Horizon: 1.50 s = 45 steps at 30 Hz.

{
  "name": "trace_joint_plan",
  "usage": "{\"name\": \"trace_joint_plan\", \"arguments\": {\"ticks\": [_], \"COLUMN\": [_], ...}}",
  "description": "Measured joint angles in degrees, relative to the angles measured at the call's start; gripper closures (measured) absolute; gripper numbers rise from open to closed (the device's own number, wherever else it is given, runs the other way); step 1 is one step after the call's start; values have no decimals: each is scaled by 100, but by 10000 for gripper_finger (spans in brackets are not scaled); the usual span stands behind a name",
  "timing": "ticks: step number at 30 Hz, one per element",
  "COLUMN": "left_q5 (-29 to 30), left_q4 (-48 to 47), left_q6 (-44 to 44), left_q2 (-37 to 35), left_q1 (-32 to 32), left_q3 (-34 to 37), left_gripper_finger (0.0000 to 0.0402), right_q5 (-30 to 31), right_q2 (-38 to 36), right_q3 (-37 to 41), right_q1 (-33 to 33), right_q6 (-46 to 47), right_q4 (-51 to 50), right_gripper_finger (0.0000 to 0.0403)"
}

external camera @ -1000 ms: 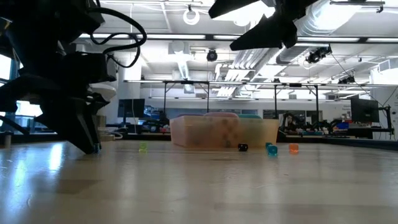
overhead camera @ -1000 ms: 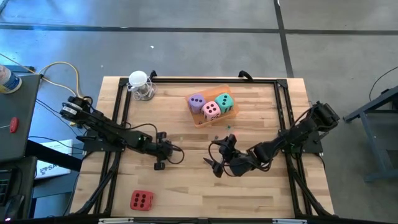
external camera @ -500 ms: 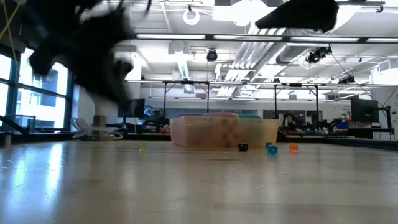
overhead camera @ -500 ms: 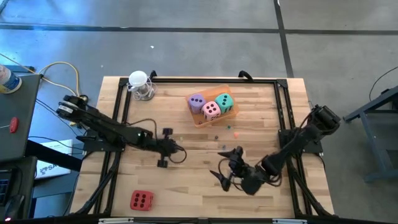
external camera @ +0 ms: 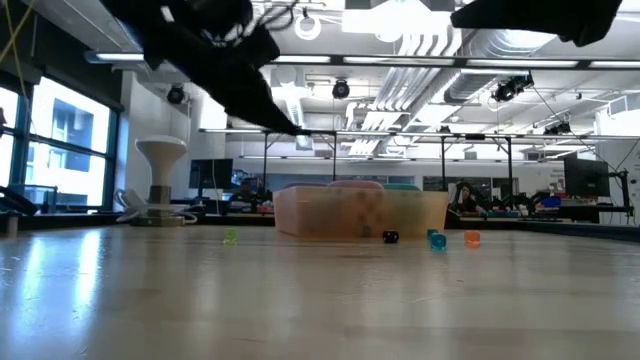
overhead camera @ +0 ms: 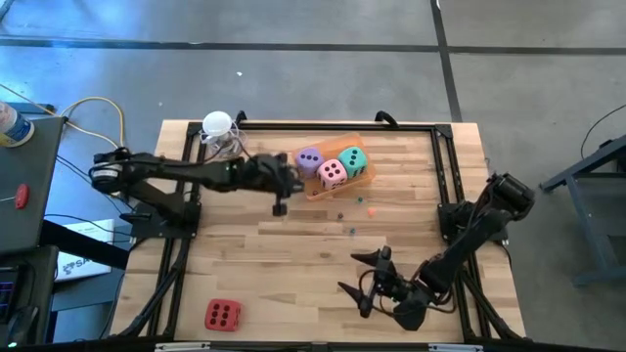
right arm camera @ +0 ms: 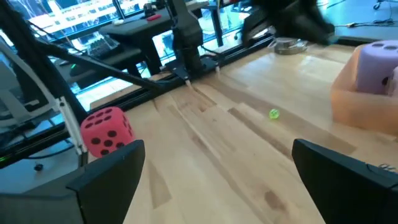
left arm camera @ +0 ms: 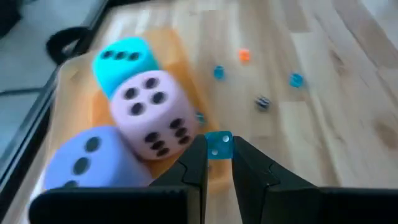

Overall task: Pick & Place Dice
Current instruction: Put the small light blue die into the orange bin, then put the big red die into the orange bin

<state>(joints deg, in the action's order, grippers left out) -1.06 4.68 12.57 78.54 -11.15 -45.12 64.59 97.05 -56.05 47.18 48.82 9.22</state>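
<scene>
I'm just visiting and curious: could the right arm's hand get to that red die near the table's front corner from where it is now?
Probably yes. The right hand is open and faces the red die across bare wood, with nothing between them. The left hand is away by the tray.

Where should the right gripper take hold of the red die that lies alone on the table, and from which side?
Come from above and close on two opposite flat faces of the red die. It sits flat on the table with its six-pip face up and with free space all around, so the sides are reachable. The right gripper is open and nearest.
</scene>
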Motion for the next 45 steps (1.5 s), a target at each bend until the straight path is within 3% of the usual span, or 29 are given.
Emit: {"name": "trace_joint_plan", "arguments": {"ticks": [7, 13, 20, 26, 31, 36, 42, 45], "left_q5": [-948, -914, -305, -286, 249, 1352, 2398, 2418], "left_q4": [530, 1270, 1427, 1582, 1654, 1783, 1802, 1632], "left_q6": [-194, -163, -114, -87, 62, 81, 519, 469], "left_q2": [599, 1143, 1503, 1506, 1506, 1279, 528, 67], "left_q1": [-687, -739, -673, -526, -290, 221, 1314, 2013], "left_q3": [9, 11, 9, 9, 9, 9, 9, 7], "left_gripper_finger": [332, 325, 321, 277, 221, 190, 179, 178], "right_q5": [-47, -37, -52, -169, -172, -172, -173, -172], "right_q2": [178, 184, 186, 186, 186, 186, 186, 186], "right_q3": [0, 0, 0, 0, 0, 0, 0, 0], "right_q1": [-2, 62, 85, 85, 83, 83, 41, 24], "right_q6": [17, 233, 238, 210, 187, 41, -196, -286], "right_q4": [340, 351, 349, 342, 341, 345, 348, 349], "right_gripper_finger": [3, 3, 3, 3, 3, 3, 3, 3]}}
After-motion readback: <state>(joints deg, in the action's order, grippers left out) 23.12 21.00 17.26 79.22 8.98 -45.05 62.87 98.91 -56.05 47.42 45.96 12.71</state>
